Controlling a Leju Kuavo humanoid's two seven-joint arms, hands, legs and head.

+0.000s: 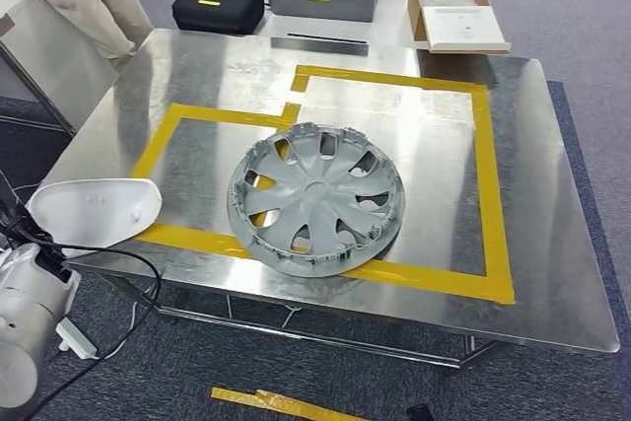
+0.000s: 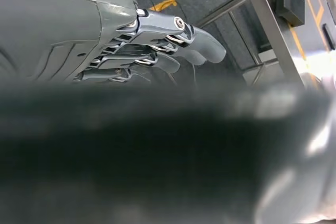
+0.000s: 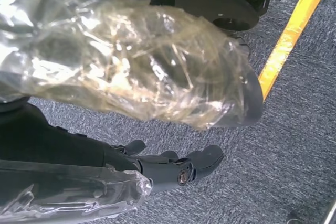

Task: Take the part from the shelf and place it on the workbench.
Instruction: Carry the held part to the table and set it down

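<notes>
Nearest the head camera, at the lower left, the robot's silver left arm reaches up toward a pale grey, elongated plastic shell part lying at the near left edge of the shiny steel desk, its blunt end overhanging the rim. Its long axis runs left to right along that near edge, with the rounded tip pointing toward the desk's middle. In the left wrist view the left hand has grey fingers stretched nearly straight over a blurred dark mass; whether it is gripping the part I cannot tell. To the right, a grey round plastic wheel cover lies flat across the yellow tape outline. The right hand hangs over grey carpet, fingers loosely extended and holding nothing. The left arm is plainly the nearer one; the part looks set down or close to it.
</notes>
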